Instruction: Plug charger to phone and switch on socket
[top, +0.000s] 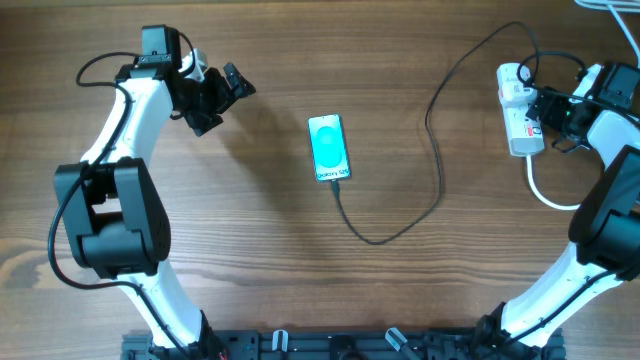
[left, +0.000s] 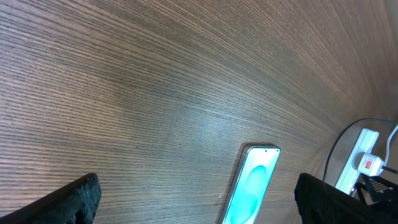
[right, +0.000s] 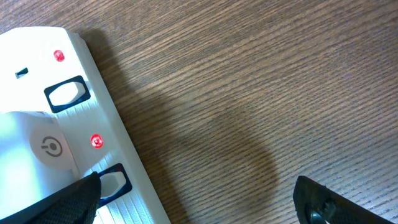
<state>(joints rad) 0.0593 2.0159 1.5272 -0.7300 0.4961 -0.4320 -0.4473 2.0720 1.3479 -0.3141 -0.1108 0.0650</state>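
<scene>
**Overhead: both my grippers spread wide, nothing held**

Wood table (top: 250, 240) lies bare all around my left gripper (top: 221, 103), with wide free room between it and the phone. My left arm stretches toward the far side, wrist turned inward. Its fingers (left: 73, 200) stand fully apart and empty above the wood. Ahead of them, between the tips, the phone (left: 252, 186) lies flat with its screen lit turquoise, well apart from them.

My right arm bends up and inward, so my right gripper (top: 546, 115) hangs at the socket (right: 56, 118), jaws fully spread and gripping nothing. One finger (right: 69, 202) overlaps the strip's long edge, though I cannot tell if it touches. The other stands over open wood. Two small red lights (right: 96, 141) glow on the strip.

The charger (top: 437, 150) loops from the socket, across the table between both grippers, to the phone's near short end.
</scene>
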